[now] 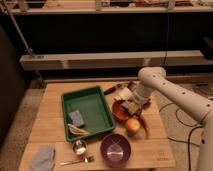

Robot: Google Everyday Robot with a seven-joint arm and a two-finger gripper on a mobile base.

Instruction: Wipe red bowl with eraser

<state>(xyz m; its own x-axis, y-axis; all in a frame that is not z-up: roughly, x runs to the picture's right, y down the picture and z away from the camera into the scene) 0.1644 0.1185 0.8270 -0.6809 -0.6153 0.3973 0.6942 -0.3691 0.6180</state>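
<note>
The red bowl (119,112) sits on the wooden table just right of the green tray, and the arm partly covers it. My gripper (132,107) reaches down from the white arm over the bowl's right rim. It is shut on the eraser (133,108), a small brownish-grey block that it presses at the inside of the bowl.
The green tray (100,97) holds a blue block (76,117) and a pale object (76,130). A dark purple bowl (115,149), an orange fruit (132,125) and a reddish carrot-like thing (145,128) lie in front. A metal cup (79,147), a spoon (75,161) and a grey cloth (42,157) lie front left. A white cup (124,94) stands behind the bowl.
</note>
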